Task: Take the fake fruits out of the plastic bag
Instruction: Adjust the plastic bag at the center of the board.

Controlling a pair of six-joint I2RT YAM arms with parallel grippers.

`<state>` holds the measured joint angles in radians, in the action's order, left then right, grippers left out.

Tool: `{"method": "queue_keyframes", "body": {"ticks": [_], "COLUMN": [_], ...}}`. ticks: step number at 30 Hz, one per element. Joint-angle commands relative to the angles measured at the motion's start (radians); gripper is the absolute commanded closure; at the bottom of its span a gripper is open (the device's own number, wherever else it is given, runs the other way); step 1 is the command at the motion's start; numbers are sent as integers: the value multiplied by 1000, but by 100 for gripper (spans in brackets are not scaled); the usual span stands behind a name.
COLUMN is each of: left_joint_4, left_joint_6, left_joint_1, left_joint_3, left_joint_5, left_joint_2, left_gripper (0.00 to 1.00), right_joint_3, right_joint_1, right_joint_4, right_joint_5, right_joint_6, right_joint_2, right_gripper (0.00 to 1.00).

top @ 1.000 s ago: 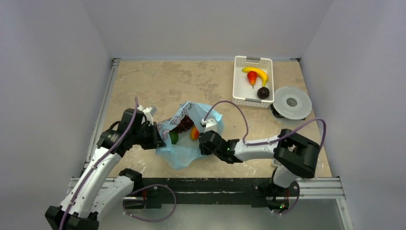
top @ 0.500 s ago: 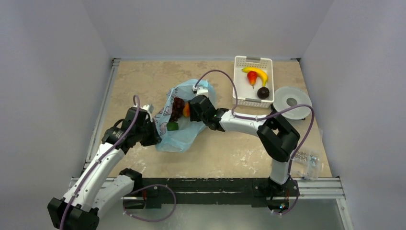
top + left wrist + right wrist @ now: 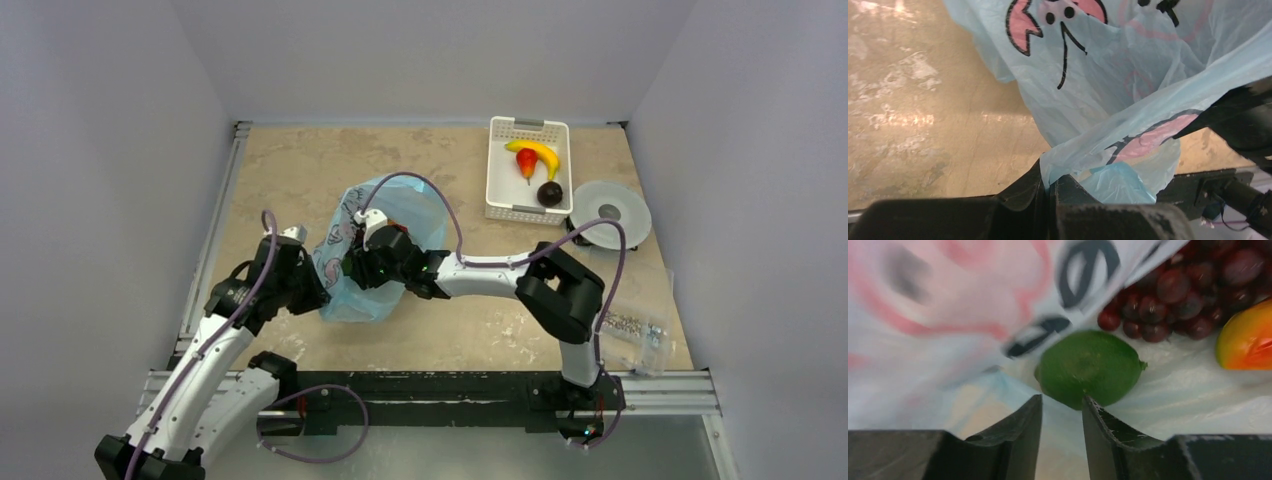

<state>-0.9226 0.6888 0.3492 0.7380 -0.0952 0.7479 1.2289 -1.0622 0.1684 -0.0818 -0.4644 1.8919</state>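
From above, the plastic bag (image 3: 400,205) lay left of centre on the table (image 3: 300,170), with open room toward the far edge and the right gripper (image 3: 355,268) inside it. At the left wrist, the left gripper (image 3: 1050,187) pinched a bag fold that might slip. At the right wrist, the jaws stood narrowly parted and empty before the green fruit (image 3: 1088,367), liable to snag film.
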Motion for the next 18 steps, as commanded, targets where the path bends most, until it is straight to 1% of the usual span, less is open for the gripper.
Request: {"method": "queue_keyframes", "body": {"ticks": [1, 5, 9, 12, 13, 15, 18], "left_joint_4": [-73, -74, -87, -113, -126, -133, -106], "left_joint_6": [112, 198, 253, 294, 304, 312, 276], "left_joint_1": [2, 2, 2, 2, 2, 3, 3], "left_joint_3": [-9, -65, -84, -90, -91, -94, -96], "left_joint_5": [167, 226, 290, 338, 357, 374, 334], "left_joint_2": [-14, -29, -17, -10, -12, -30, -59], "left_gripper": [100, 100, 100, 100, 100, 100, 100], "right_joint_3": [-14, -106, -121, -89, -86, -85, -98], "right_joint_1": [-43, -65, -65, -62, -61, -50, -13], "right_joint_4": [67, 143, 131, 54, 39, 13, -7], "right_joint_5": [61, 79, 34, 7, -9, -35, -65], "right_joint_6": [9, -22, 1, -4, -9, -34, -76], "right_joint_2": [25, 56, 55, 25, 5, -46, -124], "right_gripper": [68, 74, 75, 75, 74, 68, 62]}}
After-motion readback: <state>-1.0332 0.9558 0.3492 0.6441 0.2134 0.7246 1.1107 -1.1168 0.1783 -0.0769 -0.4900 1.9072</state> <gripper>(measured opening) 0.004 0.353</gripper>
